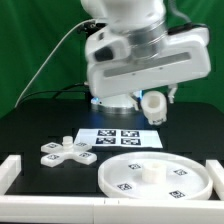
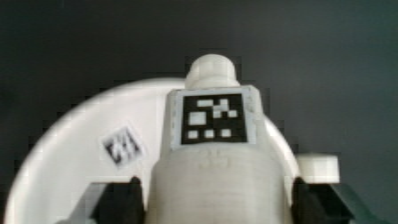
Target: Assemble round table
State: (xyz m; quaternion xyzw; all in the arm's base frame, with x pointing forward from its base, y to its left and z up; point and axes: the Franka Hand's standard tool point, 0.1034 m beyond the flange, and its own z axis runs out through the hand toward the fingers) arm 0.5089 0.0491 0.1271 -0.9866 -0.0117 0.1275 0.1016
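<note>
Gripper [image 2: 215, 197]: jaws about half-wide, clamped on the leg [image 2: 215, 120].
Leg: raised off the table [image 1: 40, 115]; the wrist view shows the round disc [image 1: 155, 178] behind it.
Round disc: flat by the table's near edge, cross base [image 1: 68, 153] beside it.

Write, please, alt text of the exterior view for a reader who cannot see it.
A white robot arm holds a short white leg aloft over a black table. On it lie a cross-shaped base, a marker board and, nearest the camera, a large round disc.
</note>
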